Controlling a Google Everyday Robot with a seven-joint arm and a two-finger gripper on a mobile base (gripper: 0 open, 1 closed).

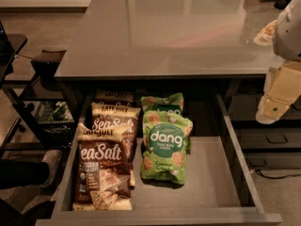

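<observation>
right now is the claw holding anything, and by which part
Nothing is held. The claw hangs right of the open drawer, apart from the front Dang bag and Sea Salt bags.

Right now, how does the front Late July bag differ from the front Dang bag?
The front Late July bag is brown, the front Dang bag green. The Late July bag lies left in the drawer, the Dang bag centrally. Both lie label-up. The gripper hangs right of it.

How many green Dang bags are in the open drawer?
2: front Dang bag lies mid-drawer, rear Dang bag sits behind it, partly hidden. More may hide further back. The gripper hangs outside, right of the drawer.
</observation>
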